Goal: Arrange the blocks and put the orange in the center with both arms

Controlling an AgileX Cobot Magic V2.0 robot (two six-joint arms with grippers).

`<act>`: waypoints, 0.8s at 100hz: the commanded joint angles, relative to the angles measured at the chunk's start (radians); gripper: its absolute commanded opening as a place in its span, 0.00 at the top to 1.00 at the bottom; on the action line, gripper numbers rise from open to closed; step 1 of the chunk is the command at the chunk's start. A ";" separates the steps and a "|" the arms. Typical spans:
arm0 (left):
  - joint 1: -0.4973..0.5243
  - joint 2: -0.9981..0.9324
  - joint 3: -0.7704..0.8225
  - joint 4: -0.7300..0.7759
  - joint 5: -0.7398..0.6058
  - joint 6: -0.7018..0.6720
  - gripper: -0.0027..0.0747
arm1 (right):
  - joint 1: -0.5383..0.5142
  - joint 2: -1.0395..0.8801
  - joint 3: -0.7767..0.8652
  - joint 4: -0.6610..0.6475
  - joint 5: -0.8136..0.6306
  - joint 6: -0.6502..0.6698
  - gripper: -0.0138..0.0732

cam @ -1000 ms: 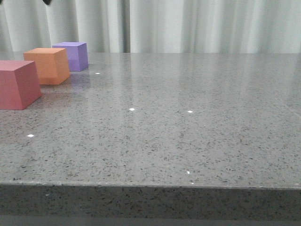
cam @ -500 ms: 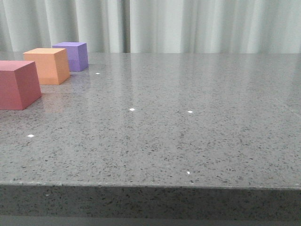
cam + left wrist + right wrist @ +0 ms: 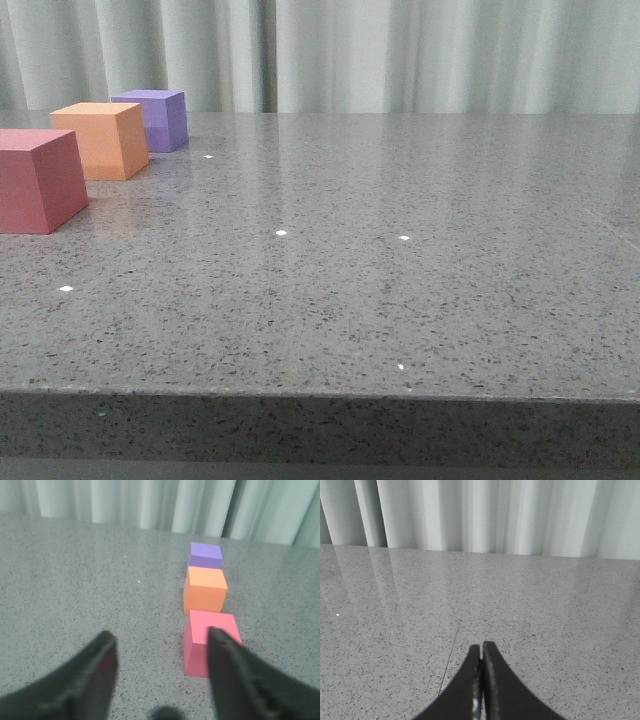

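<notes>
On the table, our orange sits centered already; left gripper spread, right gripper together; we retreat.

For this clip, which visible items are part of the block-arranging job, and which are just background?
Part of the job:
orange cube
purple cube
pinkish-red cube
left gripper, open
right gripper, shut, empty

Just there:
grey speckled table
pale curtain

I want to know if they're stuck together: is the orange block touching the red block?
Apart. In the front view, a strip of grey table shows between the orange block and the red block.
</notes>
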 commanded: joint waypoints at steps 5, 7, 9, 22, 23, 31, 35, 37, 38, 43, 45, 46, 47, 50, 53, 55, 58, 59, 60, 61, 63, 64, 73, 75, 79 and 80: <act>0.003 -0.056 -0.012 -0.007 -0.092 -0.005 0.84 | -0.005 0.007 -0.025 -0.013 -0.083 -0.007 0.92; 0.003 -0.062 -0.012 -0.007 -0.092 -0.005 0.90 | -0.005 0.007 -0.025 -0.013 -0.083 -0.007 0.92; 0.003 -0.065 -0.012 -0.007 -0.092 -0.005 0.95 | -0.005 0.007 -0.025 -0.013 -0.083 -0.007 0.92; 0.003 -0.069 -0.012 -0.007 -0.093 -0.005 0.99 | -0.005 0.007 -0.025 -0.013 -0.083 -0.007 0.92; 0.003 -0.069 -0.012 -0.007 -0.091 -0.005 0.99 | -0.005 0.007 -0.025 -0.013 -0.083 -0.007 0.92; 0.003 -0.069 -0.012 -0.007 -0.092 -0.005 0.99 | -0.005 0.007 -0.025 -0.013 -0.083 -0.007 0.92; 0.003 -0.069 -0.012 -0.007 -0.092 -0.005 0.99 | -0.005 0.007 -0.025 -0.013 -0.083 -0.007 0.92; 0.003 -0.069 -0.012 -0.007 -0.092 -0.005 0.99 | -0.005 0.007 -0.025 -0.013 -0.083 -0.007 0.92; 0.003 -0.069 -0.012 -0.007 -0.092 -0.005 0.99 | -0.005 0.007 -0.025 -0.013 -0.083 -0.007 0.92; 0.003 -0.069 -0.012 -0.007 -0.092 -0.005 0.99 | -0.005 0.007 -0.025 -0.013 -0.083 -0.007 0.92; 0.003 -0.069 -0.012 -0.007 -0.092 -0.005 0.99 | -0.005 0.007 -0.025 -0.013 -0.083 -0.007 0.92; 0.003 -0.069 -0.012 -0.007 -0.092 -0.005 0.99 | -0.005 0.007 -0.025 -0.013 -0.083 -0.007 0.92; 0.003 -0.069 -0.012 -0.007 -0.092 -0.005 0.99 | -0.005 0.007 -0.025 -0.013 -0.083 -0.007 0.92; 0.003 -0.069 -0.012 -0.007 -0.092 -0.005 0.99 | -0.005 0.007 -0.025 -0.013 -0.083 -0.007 0.92; 0.003 -0.069 -0.012 -0.007 -0.092 -0.005 0.99 | -0.005 0.007 -0.025 -0.013 -0.083 -0.007 0.92; 0.003 -0.069 -0.012 -0.007 -0.092 -0.005 0.99 | -0.005 0.007 -0.025 -0.013 -0.083 -0.007 0.92; 0.003 -0.069 -0.012 -0.007 -0.092 -0.005 0.99 | -0.005 0.007 -0.025 -0.013 -0.083 -0.007 0.92; 0.003 -0.069 -0.012 -0.007 -0.092 -0.005 0.99 | -0.005 0.007 -0.025 -0.013 -0.083 -0.007 0.92; 0.003 -0.069 -0.012 -0.007 -0.092 -0.005 0.99 | -0.005 0.007 -0.025 -0.013 -0.083 -0.007 0.92; 0.003 -0.069 -0.012 -0.007 -0.092 -0.005 0.99 | -0.005 0.007 -0.025 -0.013 -0.083 -0.007 0.92; 0.003 -0.069 -0.012 -0.007 -0.092 -0.005 0.99 | -0.005 0.007 -0.025 -0.013 -0.083 -0.007 0.92; 0.003 -0.069 -0.012 -0.007 -0.092 -0.005 0.99 | -0.005 0.007 -0.025 -0.013 -0.083 -0.007 0.92; -0.010 -0.069 -0.012 -0.007 -0.092 -0.005 0.99 | -0.005 0.007 -0.025 -0.013 -0.083 -0.007 0.92; -0.012 -0.069 -0.012 -0.007 -0.098 -0.005 0.99 | -0.005 0.007 -0.025 -0.013 -0.083 -0.007 0.92; -0.014 -0.069 -0.012 -0.001 -0.117 -0.005 0.99 | -0.005 0.007 -0.025 -0.013 -0.083 -0.007 0.92; -0.014 -0.069 -0.012 0.001 -0.121 -0.005 0.99 | -0.005 0.007 -0.025 -0.013 -0.083 -0.007 0.92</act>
